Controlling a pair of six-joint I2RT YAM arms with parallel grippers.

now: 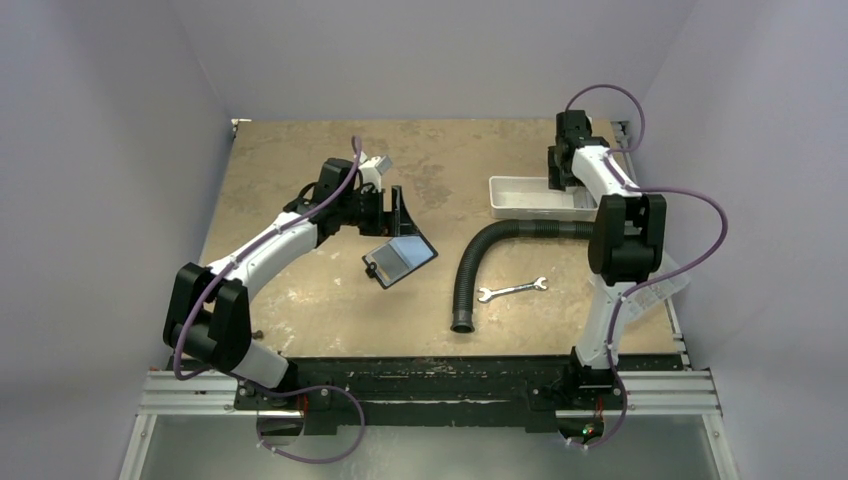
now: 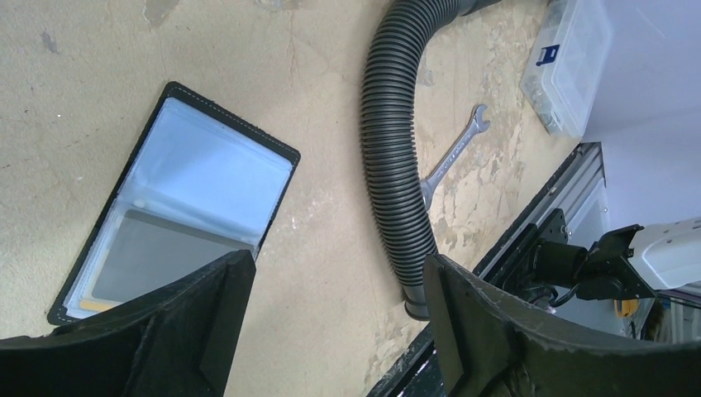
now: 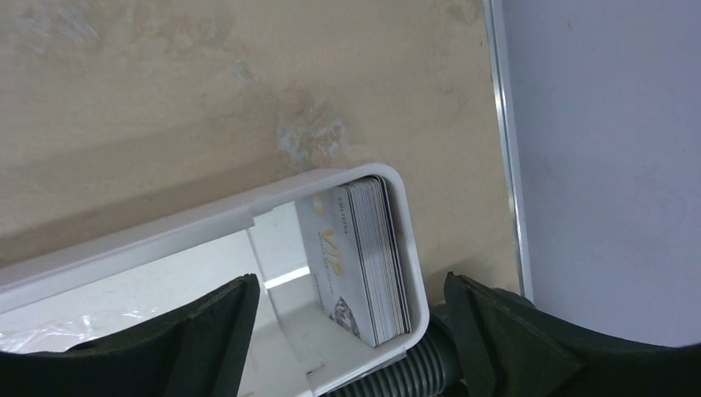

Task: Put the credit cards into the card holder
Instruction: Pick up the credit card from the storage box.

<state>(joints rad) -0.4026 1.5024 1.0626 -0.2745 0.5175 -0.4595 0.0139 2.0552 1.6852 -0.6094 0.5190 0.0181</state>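
The black card holder [image 1: 398,260] lies open on the table; in the left wrist view [image 2: 190,182] its clear pockets show a grey card [image 2: 161,256] inside, with a yellowish edge below it. My left gripper [image 1: 397,216] hangs open and empty just above and behind the holder; its jaws [image 2: 339,331] stand wide apart. A stack of credit cards [image 3: 364,256] stands on edge in the end compartment of the white tray [image 3: 124,244]. My right gripper [image 3: 349,285] is open and empty, jaws straddling that compartment from above. In the top view it [image 1: 562,178] is over the tray [image 1: 520,205].
A black corrugated hose [image 1: 478,262] curves from the tray toward the front edge, also in the left wrist view [image 2: 395,149]. A silver wrench [image 1: 512,290] lies right of it. A clear compartment box [image 2: 570,66] sits at the right edge. Crumpled clear plastic [image 3: 50,335] lies in the tray.
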